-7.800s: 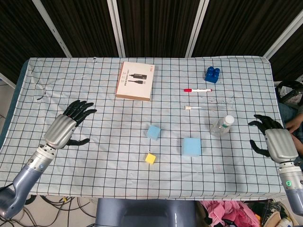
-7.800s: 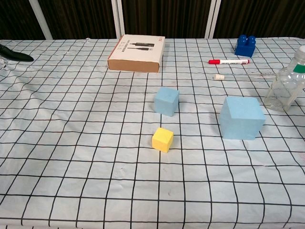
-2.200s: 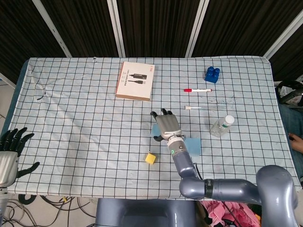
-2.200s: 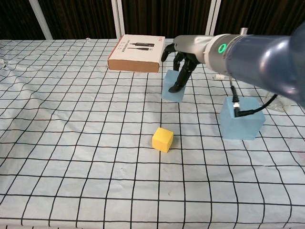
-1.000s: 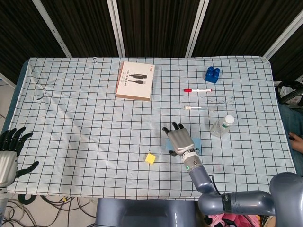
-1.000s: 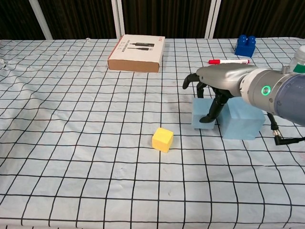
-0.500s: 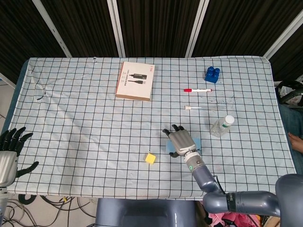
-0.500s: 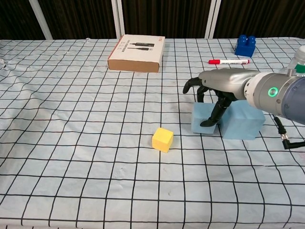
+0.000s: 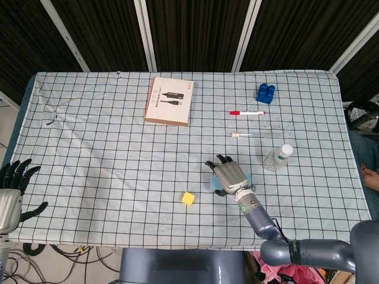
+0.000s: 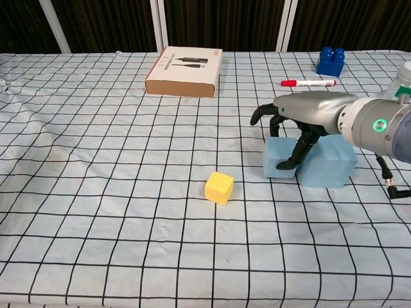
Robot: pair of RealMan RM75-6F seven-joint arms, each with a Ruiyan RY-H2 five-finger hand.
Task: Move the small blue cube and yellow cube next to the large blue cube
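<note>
The small blue cube point(image 10: 276, 160) stands on the checked cloth against the left side of the large blue cube point(image 10: 331, 163). My right hand point(image 10: 302, 119) arches over the small cube and holds it, thumb on its front face and the other fingers curled over its back. In the head view the right hand point(image 9: 230, 176) hides most of both cubes; a sliver of the small blue cube point(image 9: 212, 184) and an edge of the large blue cube point(image 9: 248, 177) show. The yellow cube point(image 10: 219, 187) point(image 9: 188, 197) sits alone to the left. My left hand point(image 9: 12, 189) hangs open over the table's front left corner.
A cardboard box point(image 9: 169, 100) lies at the back middle. A blue toy brick point(image 9: 265, 92), a red marker point(image 9: 247, 112), a white pen point(image 9: 241, 135) and a clear bottle point(image 9: 278, 157) lie to the back right of the cubes.
My right hand has carried the small blue cube from the table's middle rightward to the large cube's left side, nudging it a little closer in the last half second. The left hand is still.
</note>
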